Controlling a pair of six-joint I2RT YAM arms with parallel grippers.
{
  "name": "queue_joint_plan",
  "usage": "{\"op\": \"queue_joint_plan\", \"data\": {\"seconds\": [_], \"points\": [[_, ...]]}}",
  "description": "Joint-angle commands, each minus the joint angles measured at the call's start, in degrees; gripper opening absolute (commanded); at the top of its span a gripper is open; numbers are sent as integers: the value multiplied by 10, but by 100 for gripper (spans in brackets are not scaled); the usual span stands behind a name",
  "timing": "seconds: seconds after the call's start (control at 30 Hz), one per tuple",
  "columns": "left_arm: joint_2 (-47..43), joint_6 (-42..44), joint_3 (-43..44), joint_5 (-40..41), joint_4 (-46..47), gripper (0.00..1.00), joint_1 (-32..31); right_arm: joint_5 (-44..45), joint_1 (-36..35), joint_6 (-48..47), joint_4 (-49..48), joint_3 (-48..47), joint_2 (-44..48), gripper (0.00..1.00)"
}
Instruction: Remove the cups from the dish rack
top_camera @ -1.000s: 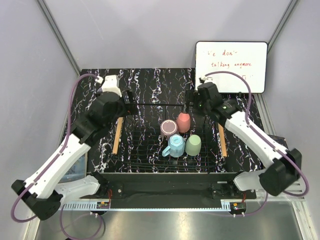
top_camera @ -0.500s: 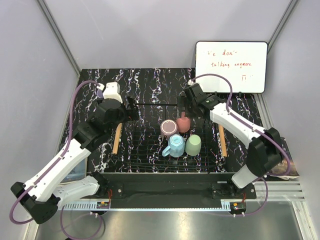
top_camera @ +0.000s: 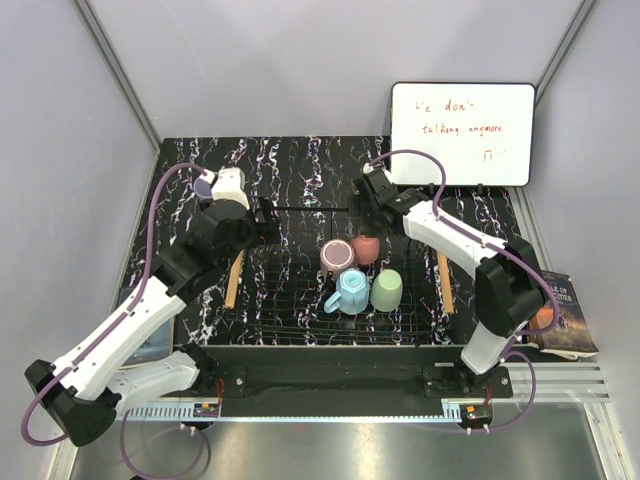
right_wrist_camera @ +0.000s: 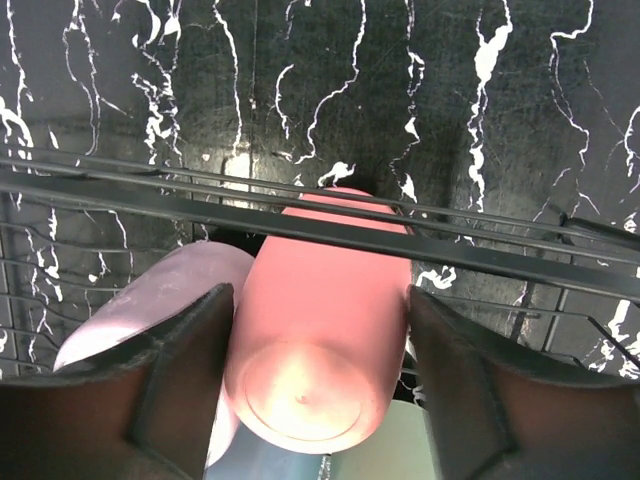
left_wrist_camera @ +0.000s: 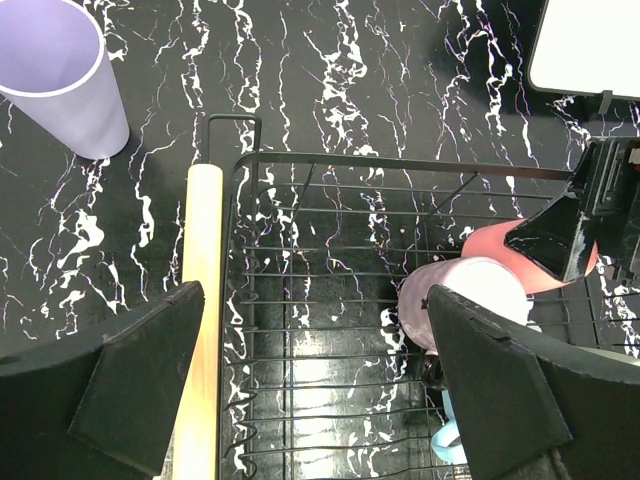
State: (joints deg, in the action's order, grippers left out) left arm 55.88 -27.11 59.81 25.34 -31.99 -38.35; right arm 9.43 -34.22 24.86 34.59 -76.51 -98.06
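Note:
The black wire dish rack (top_camera: 300,335) holds a mauve-brown cup (top_camera: 337,256), a salmon-pink cup (top_camera: 366,250), a light blue mug (top_camera: 350,292) and a pale green cup (top_camera: 386,290). My right gripper (right_wrist_camera: 320,310) reaches over the rack's back rim (right_wrist_camera: 400,238). Both its fingers press the sides of the tilted pink cup (right_wrist_camera: 320,340), with the mauve-brown cup (right_wrist_camera: 150,300) just left of it. My left gripper (left_wrist_camera: 315,300) hangs open over the rack's left part (left_wrist_camera: 400,163), holding nothing. A lavender cup (left_wrist_camera: 60,80) stands on the table outside the rack's back left corner.
A white whiteboard (top_camera: 462,133) leans at the back right. A book (top_camera: 565,315) lies off the table's right edge. Light wooden bars run along the rack's left side (top_camera: 234,275) and right side (top_camera: 444,285).
My right gripper moved left and down over the pink cup and closed on it. The left arm shifted slightly right, still open.

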Motion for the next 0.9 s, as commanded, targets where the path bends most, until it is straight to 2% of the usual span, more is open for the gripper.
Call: {"op": "queue_joint_plan", "data": {"seconds": [0.0, 0.03, 0.07, 0.3, 0.6, 0.67, 0.73, 0.8, 0.87], "points": [[3, -10, 1, -12, 32, 99, -2, -2, -9, 6, -14, 10, 16, 60], [6, -11, 2, -13, 32, 99, -2, -3, -9, 7, -15, 11, 19, 19], [7, -12, 3, -15, 32, 99, -2, 0, -9, 9, -14, 14, 22, 1], [1, -12, 2, -8, 32, 99, -5, 9, -12, 12, -13, 6, 82, 0], [6, -24, 9, -20, 48, 99, -5, -27, -16, 19, 20, -70, 168, 0], [5, -28, 2, -41, 62, 99, -5, -51, -16, 21, -2, -58, 205, 0], [-2, -36, -12, -63, 96, 99, -5, -96, -16, 38, -65, -24, 238, 0], [-21, -43, -27, -107, 155, 99, -5, -163, -15, 47, -132, -2, 276, 0], [-44, -45, -66, -179, 218, 99, -4, -181, -11, 60, -169, 20, 298, 0]]}}
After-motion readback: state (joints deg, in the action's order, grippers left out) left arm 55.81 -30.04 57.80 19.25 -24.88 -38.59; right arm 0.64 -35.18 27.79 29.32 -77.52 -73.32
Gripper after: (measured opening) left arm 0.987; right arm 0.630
